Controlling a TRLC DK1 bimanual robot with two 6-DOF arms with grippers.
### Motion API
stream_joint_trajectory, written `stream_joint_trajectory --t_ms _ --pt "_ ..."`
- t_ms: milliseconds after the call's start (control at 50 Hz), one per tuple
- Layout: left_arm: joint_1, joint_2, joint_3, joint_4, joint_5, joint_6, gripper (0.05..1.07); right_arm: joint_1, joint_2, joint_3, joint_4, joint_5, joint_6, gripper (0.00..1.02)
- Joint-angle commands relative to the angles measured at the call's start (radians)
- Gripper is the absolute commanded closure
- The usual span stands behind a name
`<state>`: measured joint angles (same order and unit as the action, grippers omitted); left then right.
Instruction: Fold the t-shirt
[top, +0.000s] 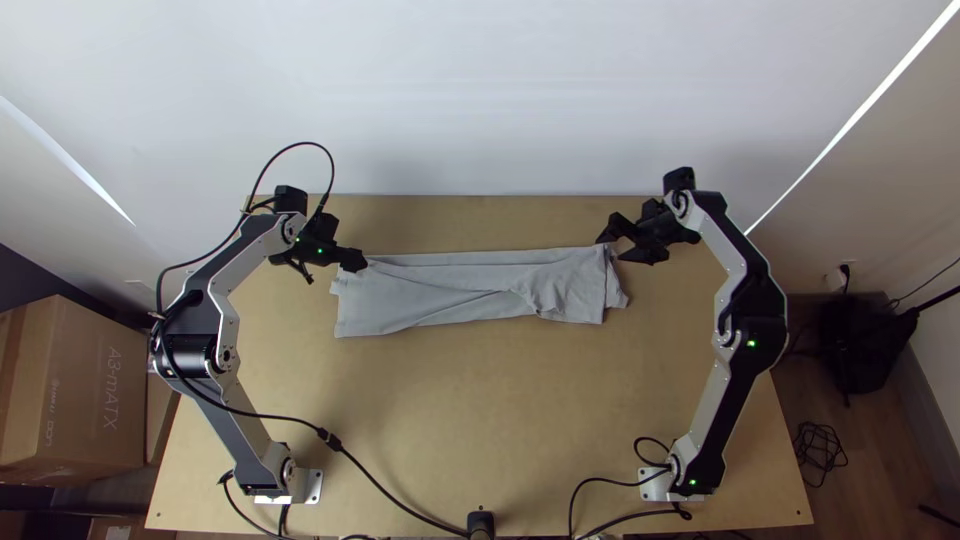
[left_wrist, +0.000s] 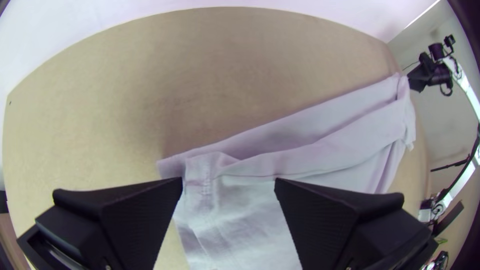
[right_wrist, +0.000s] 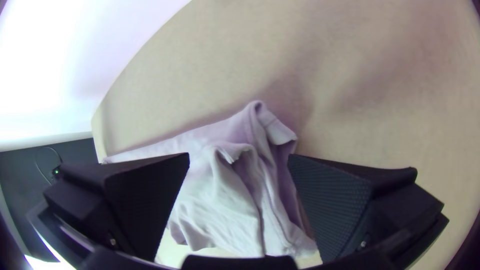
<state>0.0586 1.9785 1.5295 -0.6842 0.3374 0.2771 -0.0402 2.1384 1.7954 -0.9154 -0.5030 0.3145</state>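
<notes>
grey t-shirt (top: 430, 290) lies in a creased strip.

In the top view, a cardboard box (top: 85, 440) toward half past eight bears pale lettering (top: 111, 388), "A3-mATX", running along one side. Smaller print (top: 52, 412) on it is too tiny to read, like the label (top: 118, 533) on another box (top: 150, 523) toward eight o'clock.

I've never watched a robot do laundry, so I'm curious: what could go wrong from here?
The t-shirt lies in a long strip, rumpled at the end near the open right end effector, so closing there might catch only some layers. The open left end effector, at the other end, could likewise miss a layer. The strip's loose creases may also make another fold crooked.
</notes>
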Motion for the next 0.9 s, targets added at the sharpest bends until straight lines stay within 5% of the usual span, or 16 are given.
stream_joint_trajectory --t_ms 0,180,240,480,600,880 --pt "0.038 -0.041 0.009 -0.02 0.045 -0.041 0.1 -0.047 -0.13 -0.099 0.026 0.012 0.018 0.03" --pt "0.129 -0.116 -0.112 0.008 0.087 -0.03 0.1 -0.105 -0.302 -0.268 0.041 -0.022 0.029 0.03" --pt "0.167 -0.125 -0.14 0.012 0.111 -0.029 0.1 -0.124 -0.347 -0.309 0.041 -0.098 0.063 0.03" --pt "0.257 -0.119 -0.232 0.02 0.226 -0.015 0.1 -0.253 -0.433 -0.353 0.041 -0.605 0.25 0.03" --pt "0.247 -0.087 -0.269 0.049 0.256 -0.035 0.1 -0.282 -0.477 -0.38 0.036 -0.726 0.268 0.04" --pt "0.185 -0.04 -0.315 0.123 0.307 -0.105 0.1 -0.286 -0.614 -0.504 0.035 -0.743 0.255 0.04"
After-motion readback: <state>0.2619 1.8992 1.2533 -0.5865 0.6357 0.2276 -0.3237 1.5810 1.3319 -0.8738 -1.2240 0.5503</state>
